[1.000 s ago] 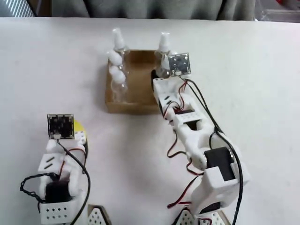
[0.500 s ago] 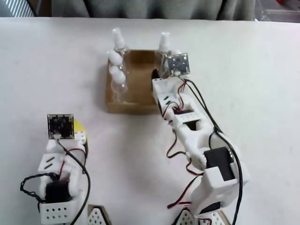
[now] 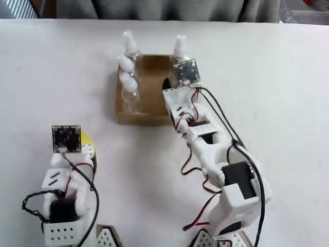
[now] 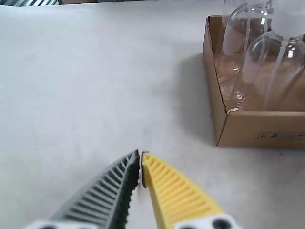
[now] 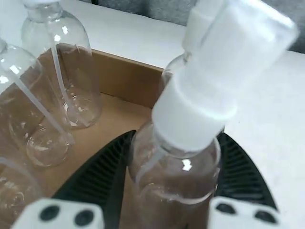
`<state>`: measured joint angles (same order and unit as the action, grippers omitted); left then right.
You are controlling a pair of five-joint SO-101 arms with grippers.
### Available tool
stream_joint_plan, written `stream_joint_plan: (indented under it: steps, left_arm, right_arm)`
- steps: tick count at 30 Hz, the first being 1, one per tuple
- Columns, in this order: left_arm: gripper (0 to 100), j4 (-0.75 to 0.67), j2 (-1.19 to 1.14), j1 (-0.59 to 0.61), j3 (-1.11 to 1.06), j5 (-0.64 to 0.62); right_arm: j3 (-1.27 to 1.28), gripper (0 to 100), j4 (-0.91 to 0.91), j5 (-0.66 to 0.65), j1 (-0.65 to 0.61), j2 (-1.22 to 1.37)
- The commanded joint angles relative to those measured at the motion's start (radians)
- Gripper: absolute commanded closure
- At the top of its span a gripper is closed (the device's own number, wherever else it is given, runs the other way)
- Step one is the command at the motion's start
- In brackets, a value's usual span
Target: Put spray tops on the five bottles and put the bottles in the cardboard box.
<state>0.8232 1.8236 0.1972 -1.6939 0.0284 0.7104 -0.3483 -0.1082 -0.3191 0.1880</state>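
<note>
The box (image 3: 144, 117) sits open-topped in the middle of the worktop (image 3: 267, 62), with bare surface on every side. Three bottles (image 3: 128, 81) stand in a row along its left wall, spray tops up. A fourth bottle (image 3: 179, 45) stands upright in the back right corner. A strip of bare cardboard floor runs down the middle between them.

The right jaws are over the box's right side, just in front of the fourth bottle. They are parted to the width of a fifth bottle (image 5: 176, 171) and grip its body from both sides. Its long axis is near upright but tipped, with the capped spray top (image 5: 228, 71) uppermost and the dip tube running down inside. Whether its base touches the box floor cannot be told.

The left jaws lie low over bare worktop, well short of the box's near left corner. Their ribbed tips are pressed together with nothing between them. They point toward the worktop's far edge, with the box off to their right.
</note>
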Motion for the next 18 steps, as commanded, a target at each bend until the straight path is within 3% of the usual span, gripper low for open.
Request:
stream_joint_plan:
  steps: [1, 8, 18]
  left_arm:
    - [98, -0.006, 0.007, 0.015, 0.002, 0.011]
    - [98, -0.008, 0.007, 0.015, 0.002, 0.011]
    - [98, -0.008, 0.007, 0.015, 0.002, 0.011]
  right_arm:
    - [-0.012, 79.6, 0.010, -0.018, -0.002, -0.058]
    - [-0.012, 68.4, 0.054, -0.020, -0.002, -0.058]
    - [-0.017, 67.6, 0.064, -0.017, -0.002, -0.059]
